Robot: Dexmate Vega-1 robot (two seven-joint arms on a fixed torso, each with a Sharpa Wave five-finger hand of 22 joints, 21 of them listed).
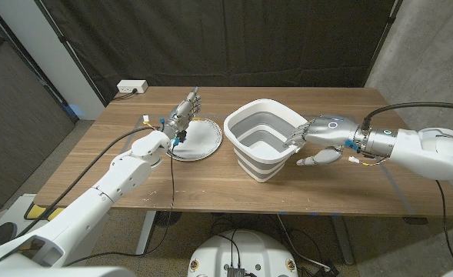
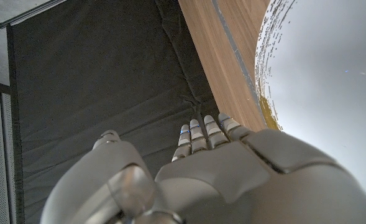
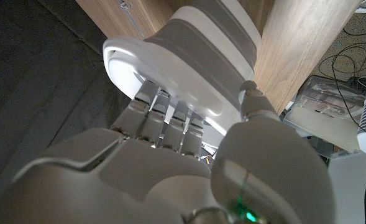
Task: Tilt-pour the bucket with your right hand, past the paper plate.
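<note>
My right hand (image 1: 318, 140) fingers (image 3: 164, 115) hook over the tilted grey-and-white collapsible bucket (image 1: 261, 146) rim, thumb outside; left hand (image 1: 184, 112) fingers pressed together, straight, over white paper plate (image 1: 203, 142) on wooden tabletop (image 1: 326, 188).

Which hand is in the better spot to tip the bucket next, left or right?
Right. The right hand is already at the bucket's rim, fingers hooked over the edge and thumb outside. The left hand is over the paper plate, apart from the bucket.
</note>
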